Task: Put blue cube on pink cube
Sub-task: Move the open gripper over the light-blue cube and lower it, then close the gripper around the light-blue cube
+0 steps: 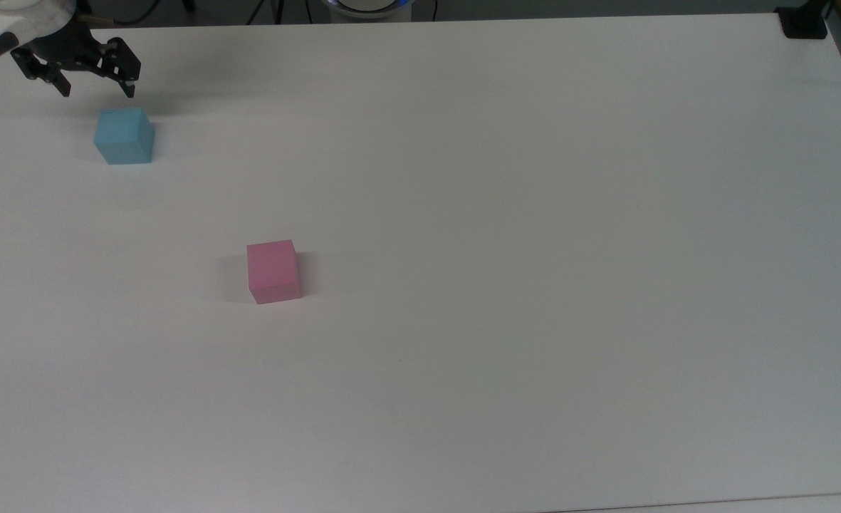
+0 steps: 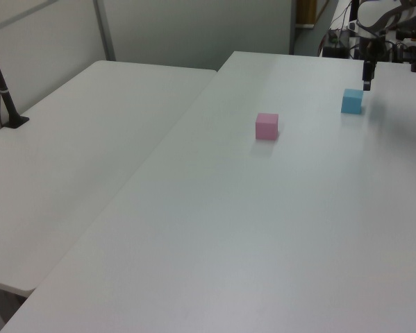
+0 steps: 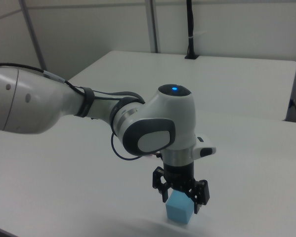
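Note:
The light blue cube point(image 1: 124, 135) rests on the white table point(image 1: 505, 214) near the top view's far left; it also appears as the blue cube point(image 2: 352, 101) and the blue cube point(image 3: 179, 211). My gripper point(image 1: 97, 89) hangs open just above it, a little beyond it in the top view. In the right view the gripper point(image 3: 180, 203) has a black finger point(image 3: 163, 192) on either side of the cube's top. The pink cube point(image 1: 273, 271) sits alone nearer the table's middle, and shows as the pink cube point(image 2: 267, 126) in the left view.
A second white table point(image 2: 76, 139) adjoins on the left view's left, with a black post point(image 2: 5, 94) at its edge. A black clamp point(image 1: 805, 21) sits at the top view's upper right corner. The arm's base point(image 1: 367, 6) is at the far edge.

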